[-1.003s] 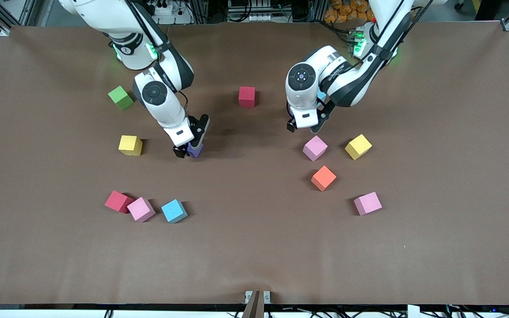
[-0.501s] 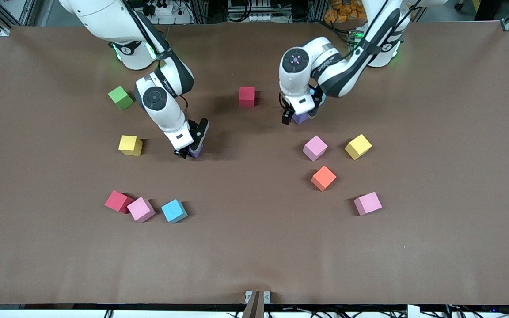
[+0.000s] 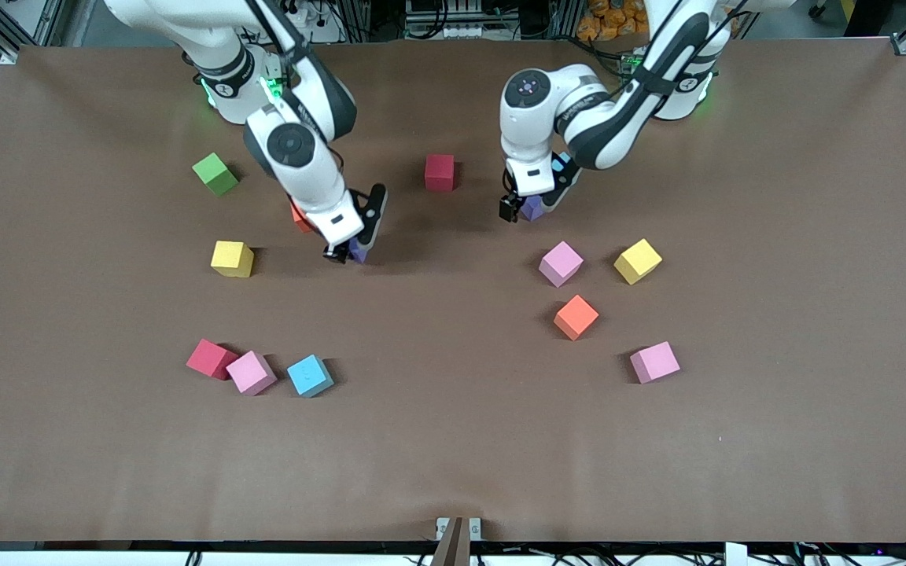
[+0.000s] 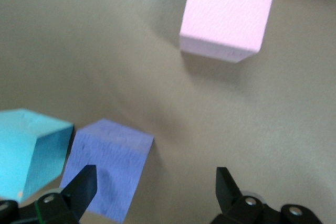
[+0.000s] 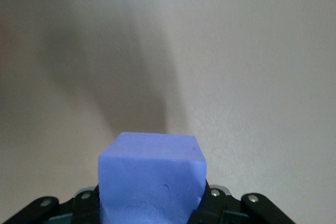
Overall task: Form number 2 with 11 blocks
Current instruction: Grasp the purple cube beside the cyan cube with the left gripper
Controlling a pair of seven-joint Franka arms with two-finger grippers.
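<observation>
The right gripper (image 3: pixel 349 253) has its jaws clamped on a purple block (image 5: pixel 152 182) above the brown surface (image 3: pixel 453 440), between a yellow block (image 3: pixel 232 259) and a red block (image 3: pixel 439 172). The left gripper (image 3: pixel 528 206), jaws wide, straddles another purple block (image 4: pixel 107 167) beside a blue block (image 4: pixel 29 150). A green cube (image 3: pixel 215 174) sits near the right arm's base.

Scattered matte blocks (image 3: pixel 576 317) on table

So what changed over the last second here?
The right tool shut on a purple block and drew it toward the robots' bases. The left tool, open, moved over to the second purple block, not gripping it. The red block and the rest stayed put.
</observation>
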